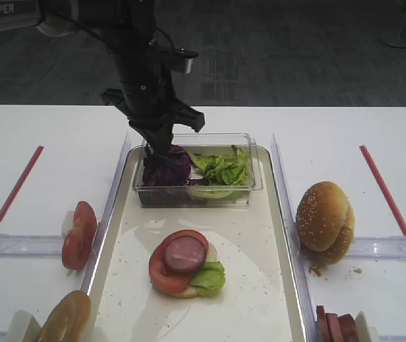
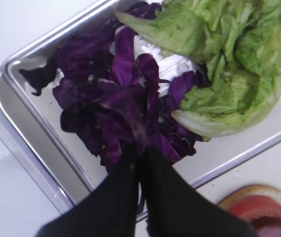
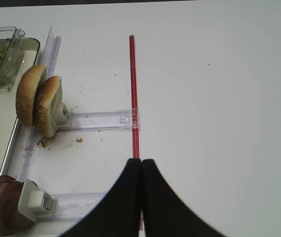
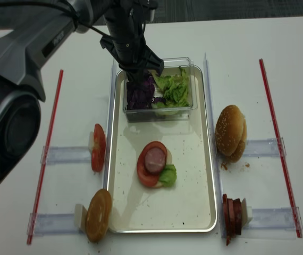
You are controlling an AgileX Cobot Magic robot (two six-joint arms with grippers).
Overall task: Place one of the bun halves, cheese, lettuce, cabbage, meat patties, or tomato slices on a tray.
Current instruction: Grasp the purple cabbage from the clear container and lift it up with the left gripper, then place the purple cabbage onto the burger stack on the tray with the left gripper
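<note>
My left gripper (image 2: pixel 141 150) reaches down into the clear box, its tips sunk in the dark purple cabbage (image 2: pixel 116 103) and shut on a leaf of it. From above, the gripper (image 1: pixel 159 148) stands over the cabbage (image 1: pixel 166 167), with frilly lettuce (image 1: pixel 223 169) beside it. The box sits at the far end of the cream tray (image 1: pixel 260 285). On the tray lies a stack (image 1: pixel 184 260) of tomato slice, meat patty and lettuce on a bun half. My right gripper (image 3: pixel 141 162) is part open and empty over a red line on the table.
Two bun halves (image 1: pixel 324 221) stand in a holder right of the tray, with meat patties (image 1: pixel 335 326) nearer the front. On the left are tomato slices (image 1: pixel 78 235) and another bun half (image 1: pixel 66 318). Red lines (image 1: pixel 392 206) run along both sides.
</note>
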